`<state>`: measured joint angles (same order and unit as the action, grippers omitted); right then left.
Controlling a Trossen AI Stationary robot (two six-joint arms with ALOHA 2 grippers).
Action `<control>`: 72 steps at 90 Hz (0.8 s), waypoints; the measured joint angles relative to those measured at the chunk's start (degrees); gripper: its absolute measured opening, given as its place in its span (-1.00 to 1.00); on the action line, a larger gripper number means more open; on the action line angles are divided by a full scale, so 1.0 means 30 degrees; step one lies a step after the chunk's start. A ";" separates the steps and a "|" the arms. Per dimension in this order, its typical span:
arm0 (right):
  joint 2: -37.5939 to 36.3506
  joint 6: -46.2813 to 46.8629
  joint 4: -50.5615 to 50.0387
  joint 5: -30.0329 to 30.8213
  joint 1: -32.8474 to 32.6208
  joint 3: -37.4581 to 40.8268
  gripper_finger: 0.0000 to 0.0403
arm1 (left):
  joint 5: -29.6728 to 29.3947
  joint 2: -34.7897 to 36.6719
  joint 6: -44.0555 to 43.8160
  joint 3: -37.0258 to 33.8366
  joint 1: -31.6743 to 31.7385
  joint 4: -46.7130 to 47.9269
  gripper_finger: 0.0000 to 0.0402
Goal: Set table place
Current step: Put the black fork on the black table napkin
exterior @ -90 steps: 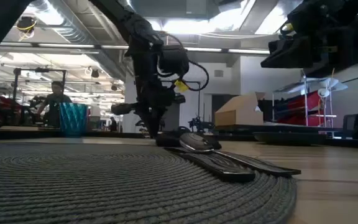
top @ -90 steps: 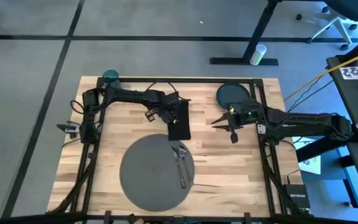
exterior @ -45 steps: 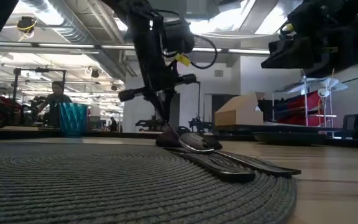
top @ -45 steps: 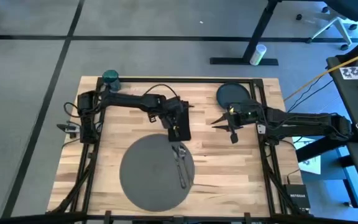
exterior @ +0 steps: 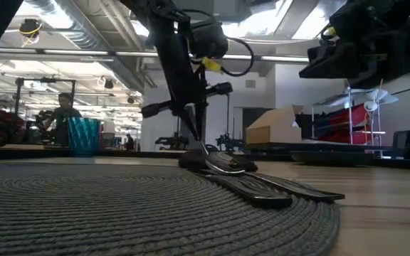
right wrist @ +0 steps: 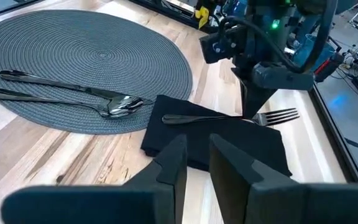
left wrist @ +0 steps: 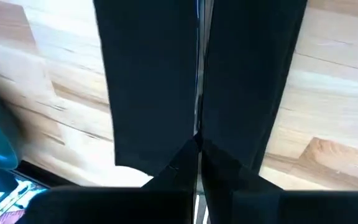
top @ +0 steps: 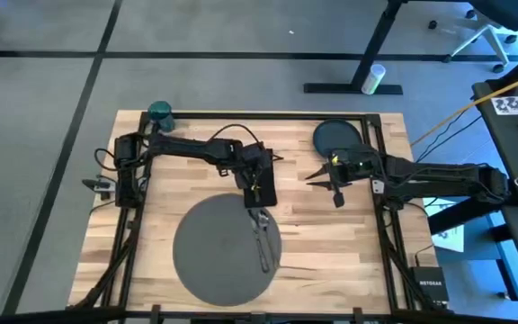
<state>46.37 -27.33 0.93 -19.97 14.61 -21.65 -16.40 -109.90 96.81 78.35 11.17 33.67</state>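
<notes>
My left claw (top: 257, 180) is pinching a shiny metal fork (right wrist: 229, 117) on the black cloth napkin (right wrist: 219, 142). My right claw (top: 324, 176) is hanging spread apart above the light wood surface (top: 331, 225).

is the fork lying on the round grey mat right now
No, the fork lies across the black napkin beside the round grey mat; the two pieces on the mat are other cutlery.

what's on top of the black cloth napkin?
A metal fork lies across the black cloth napkin, tines past its edge. The left gripper is down on it, hiding part of the fork; its grip is unclear.
</notes>
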 joint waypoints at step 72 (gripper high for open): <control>0.0000 -0.0044 -0.0357 0.0000 0.0004 0.0000 -0.74 | -0.0763 -0.1045 0.1291 -0.0007 0.0449 -0.0297 -1.00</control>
<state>46.37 -27.46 -0.14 -19.97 14.62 -21.65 -18.69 -113.03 100.68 78.32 12.52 32.78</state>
